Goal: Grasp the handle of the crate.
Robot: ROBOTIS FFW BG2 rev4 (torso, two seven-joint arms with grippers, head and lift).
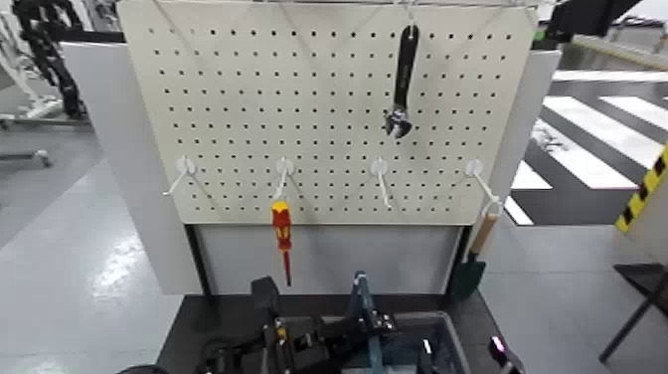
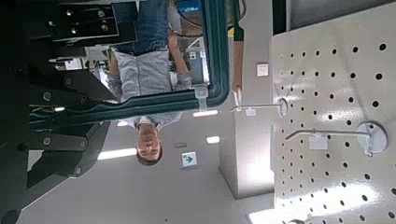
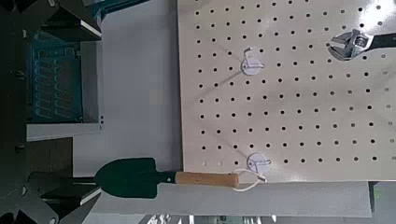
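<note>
The blue-grey crate (image 1: pixel 442 338) sits at the bottom of the head view, below the pegboard. Its handle (image 1: pixel 360 298) rises upright from its middle. My left gripper (image 1: pixel 383 324) reaches in from the left and is right at the handle. In the left wrist view the handle's teal bar (image 2: pixel 220 51) runs down and curves into my left gripper (image 2: pixel 105 114). My right gripper (image 1: pixel 497 350) is low at the crate's right side, open and empty. In the right wrist view its fingers (image 3: pixel 37 187) stand wide apart with the crate (image 3: pixel 56 75) beyond them.
A cream pegboard (image 1: pixel 328 90) stands behind the crate with a black wrench (image 1: pixel 403 85), a red-yellow screwdriver (image 1: pixel 282 234) and a green trowel (image 1: pixel 475 254) hanging on hooks. A person (image 2: pixel 149 84) shows behind the handle in the left wrist view.
</note>
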